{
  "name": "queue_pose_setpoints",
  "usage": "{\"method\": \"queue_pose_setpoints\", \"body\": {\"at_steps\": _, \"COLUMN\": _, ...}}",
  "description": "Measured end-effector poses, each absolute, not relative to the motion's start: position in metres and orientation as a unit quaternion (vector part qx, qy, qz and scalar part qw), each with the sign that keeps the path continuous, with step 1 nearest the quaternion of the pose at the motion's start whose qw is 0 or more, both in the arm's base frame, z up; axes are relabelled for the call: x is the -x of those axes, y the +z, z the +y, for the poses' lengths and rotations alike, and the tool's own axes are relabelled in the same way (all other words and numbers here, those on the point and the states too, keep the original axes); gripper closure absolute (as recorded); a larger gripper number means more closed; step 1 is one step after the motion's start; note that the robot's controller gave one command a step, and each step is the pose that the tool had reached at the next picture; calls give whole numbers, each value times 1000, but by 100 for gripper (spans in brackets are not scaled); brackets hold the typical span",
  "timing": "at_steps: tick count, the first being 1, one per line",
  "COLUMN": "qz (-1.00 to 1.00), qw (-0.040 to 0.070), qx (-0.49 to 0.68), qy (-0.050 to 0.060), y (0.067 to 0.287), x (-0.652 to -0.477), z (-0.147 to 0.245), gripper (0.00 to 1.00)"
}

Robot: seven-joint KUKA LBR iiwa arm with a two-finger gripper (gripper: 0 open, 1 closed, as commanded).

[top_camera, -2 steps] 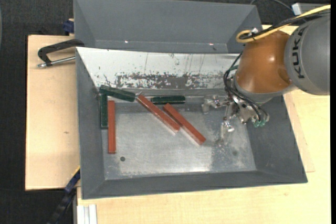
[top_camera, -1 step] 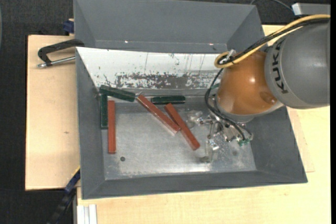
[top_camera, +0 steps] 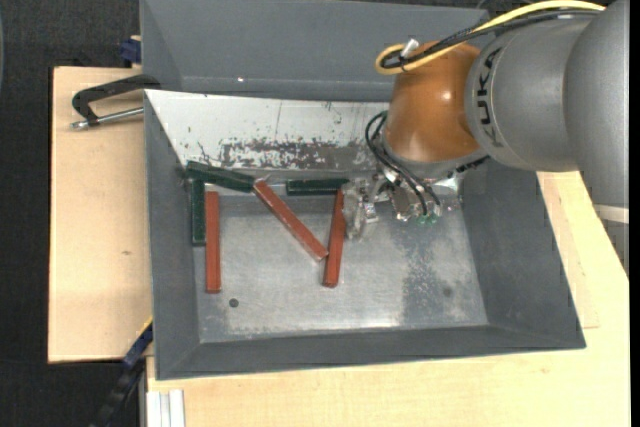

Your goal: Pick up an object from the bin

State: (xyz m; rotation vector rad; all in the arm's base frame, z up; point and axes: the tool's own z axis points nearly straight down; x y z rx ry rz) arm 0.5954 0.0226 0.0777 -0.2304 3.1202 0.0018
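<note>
Gripper (top_camera: pixel 378 202) is set low in bin (top_camera: pixel 300 307); opening can't be told, nothing seen held. Nearest obj is a red-brown stick (top_camera: pixel 334 245), its top end just beside gripper, view-left. A 2nd red-brown stick (top_camera: pixel 290 220) appears to touch it lower down. It's judged light, rigid, smooth, prob. slippery; best taken across the narrow width, mid-length, clear of that contact.

A long, flat red-brown stick (top_camera: pixel 335 240) lies on the floor of the grey metal bin (top_camera: pixel 300 45), running almost straight front to back, its far end just beside the pincer (top_camera: pixel 368 203). A second, slanting red-brown stick (top_camera: pixel 290 218) meets it near its front end. A short dark green stick (top_camera: pixel 315 185) lies crosswise by the back wall, near both far ends.
</note>
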Motion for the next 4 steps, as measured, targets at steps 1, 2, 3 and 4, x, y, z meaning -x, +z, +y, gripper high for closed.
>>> {"method": "queue_pose_setpoints", "body": {"at_steps": 1, "qz": 997, "qw": 3, "qx": 74, "qy": 0, "y": 75, "x": -593, "z": 23, "gripper": 0}}
{"method": "queue_pose_setpoints", "body": {"at_steps": 2, "qz": 997, "qw": 3, "qx": 74, "qy": 0, "y": 75, "x": -593, "z": 23, "gripper": 0}}
{"method": "queue_pose_setpoints", "body": {"at_steps": 3, "qz": 1000, "qw": 2, "qx": 29, "qy": 0, "y": 74, "x": -588, "z": 62, "gripper": 0}}
{"method": "queue_pose_setpoints", "body": {"at_steps": 4, "qz": 997, "qw": 3, "qx": 81, "qy": 1, "y": 79, "x": -584, "z": 91, "gripper": 0}}
